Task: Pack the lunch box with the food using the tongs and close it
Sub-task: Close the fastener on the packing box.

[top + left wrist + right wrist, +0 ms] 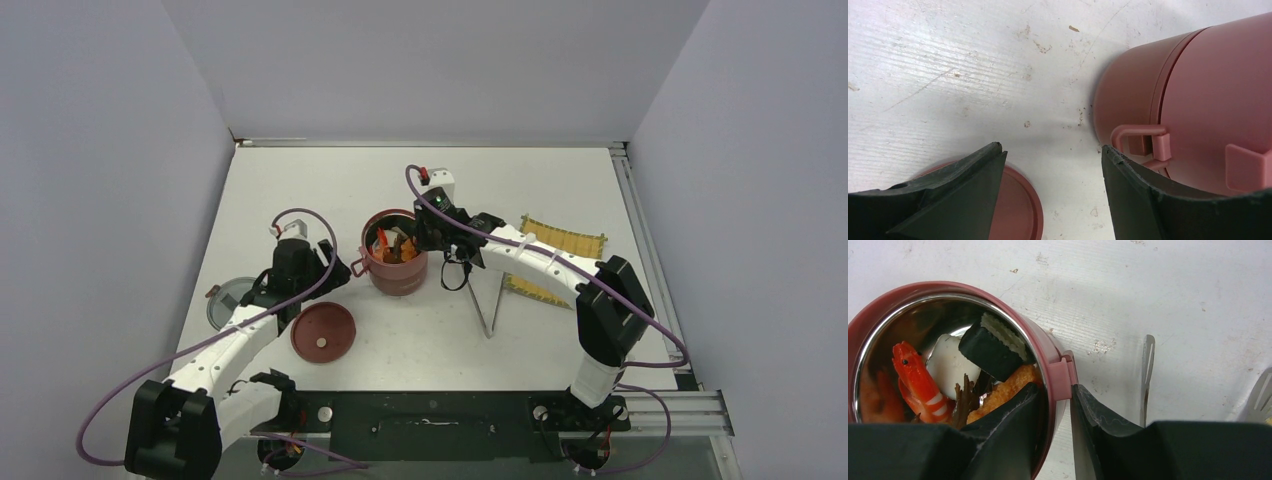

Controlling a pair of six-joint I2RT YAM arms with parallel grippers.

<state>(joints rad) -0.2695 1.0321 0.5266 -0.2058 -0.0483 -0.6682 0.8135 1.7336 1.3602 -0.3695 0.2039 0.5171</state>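
Step judged: steady the lunch box (398, 272) for lidding. The right gripper (1054, 390) pinched its rim at the clasp, one finger inside and one outside. Grip lightly, clear of the food (918, 377). The left gripper (1052, 150) gaped wide and empty beside the box's left wall. The lid (323, 332) lay near it, and the tongs (492, 300) lay to the right of the box.

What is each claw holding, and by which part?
Right claw pinches the lunch box by its rim wall. Left claw holds nothing.
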